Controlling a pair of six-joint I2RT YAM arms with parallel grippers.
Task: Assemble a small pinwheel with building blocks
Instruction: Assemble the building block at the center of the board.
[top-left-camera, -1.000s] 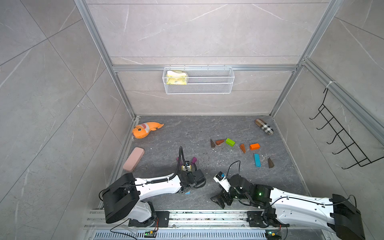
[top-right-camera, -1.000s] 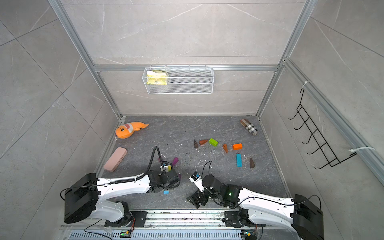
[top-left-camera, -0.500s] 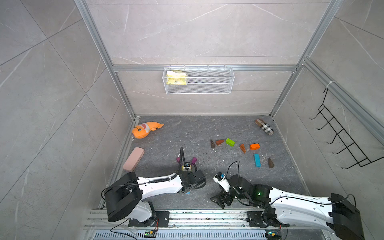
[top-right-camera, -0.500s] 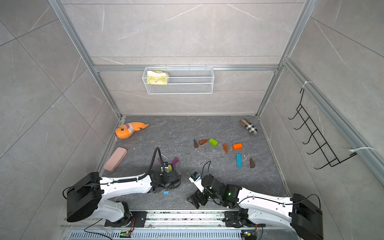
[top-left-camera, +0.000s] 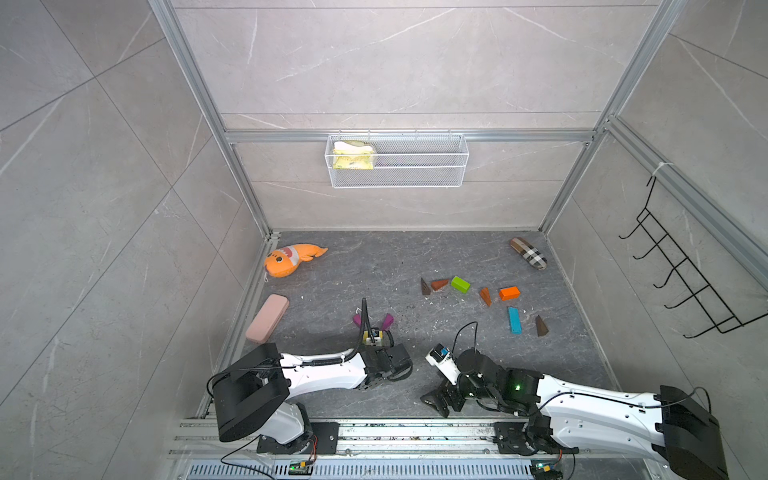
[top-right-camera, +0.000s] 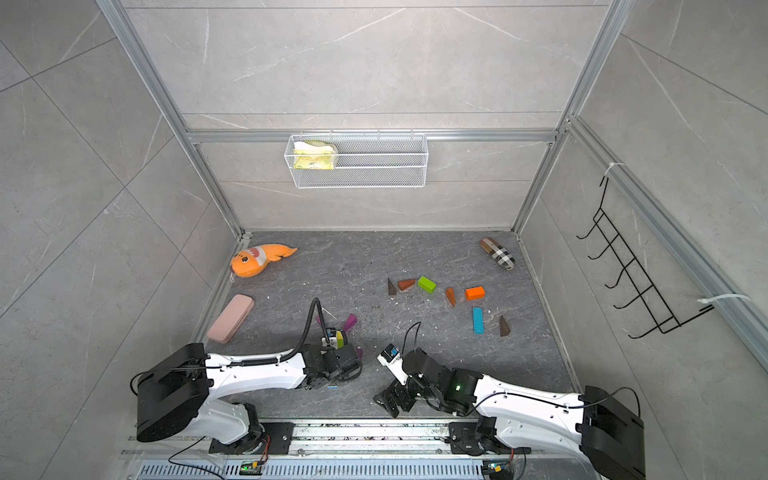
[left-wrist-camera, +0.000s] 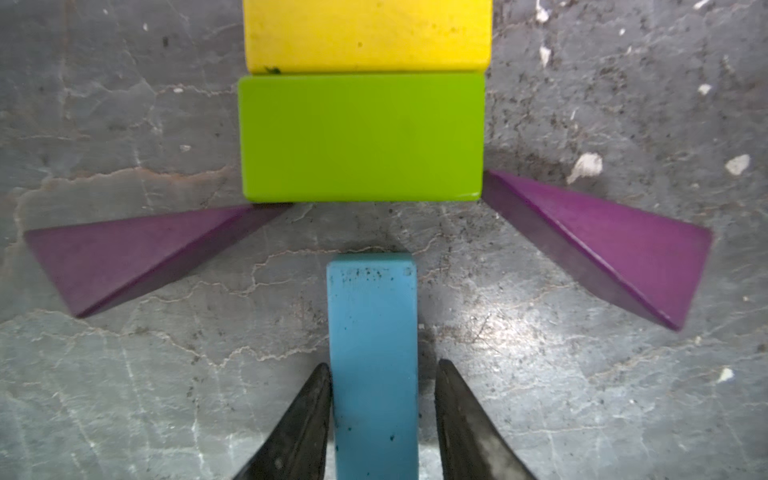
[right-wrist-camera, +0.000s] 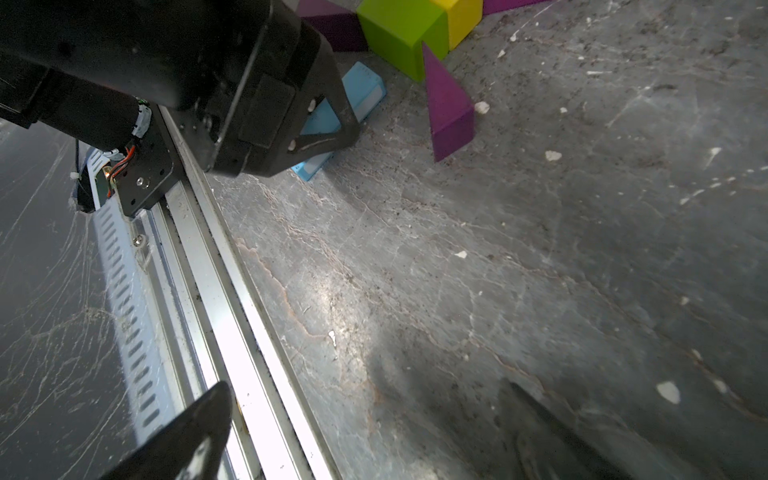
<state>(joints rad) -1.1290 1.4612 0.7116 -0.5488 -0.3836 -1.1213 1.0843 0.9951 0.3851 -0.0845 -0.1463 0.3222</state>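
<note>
Grey marbled floor (top-left-camera: 374, 262), scattered building blocks (top-left-camera: 460, 284), tiled walls (top-left-camera: 395, 62), wire basket (top-left-camera: 415, 174)

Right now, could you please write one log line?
left pincer: astride blue bar | blue bar: apart from green brick | right pincer: open, empty

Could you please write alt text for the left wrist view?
The left gripper straddles a light-blue bar on the grey floor. The bar points at a green block, backed by a yellow block and flanked by two purple wedges.
</note>
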